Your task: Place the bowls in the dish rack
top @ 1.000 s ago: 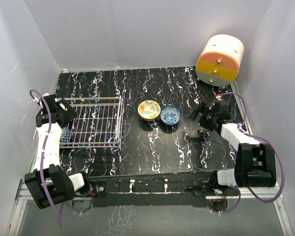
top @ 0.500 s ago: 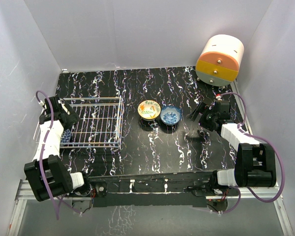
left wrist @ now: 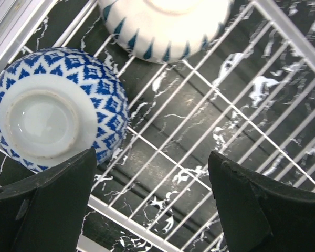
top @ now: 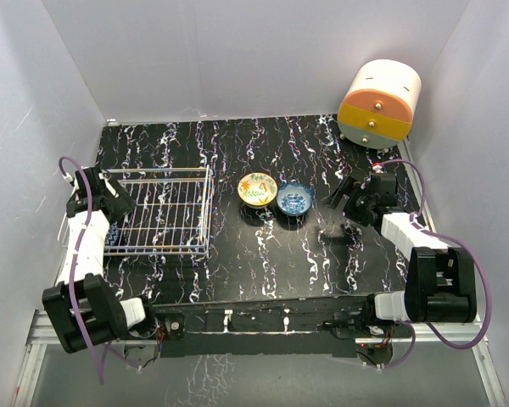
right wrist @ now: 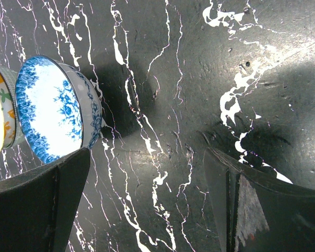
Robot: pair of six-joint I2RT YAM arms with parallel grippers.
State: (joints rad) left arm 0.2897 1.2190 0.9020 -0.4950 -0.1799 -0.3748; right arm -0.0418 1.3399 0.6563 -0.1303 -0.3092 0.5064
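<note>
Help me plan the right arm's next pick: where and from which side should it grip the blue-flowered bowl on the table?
Probably best: pinch the rim of the blue-flowered bowl on the side facing the right gripper, one finger inside, one outside. It stands upright, and the yellow bowl crowds its opposite side.

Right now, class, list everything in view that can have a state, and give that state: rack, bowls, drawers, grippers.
dish rack: holds two bowls.
blue diamond bowl: upside down in the dish rack.
white bowl with blue triangles: upside down in the dish rack.
yellow-floral bowl: upright on the table, empty.
blue-floral bowl: upright on the table, empty.
drawer unit: drawers shut.
left gripper: open, over the dish rack.
right gripper: open, empty.
</note>
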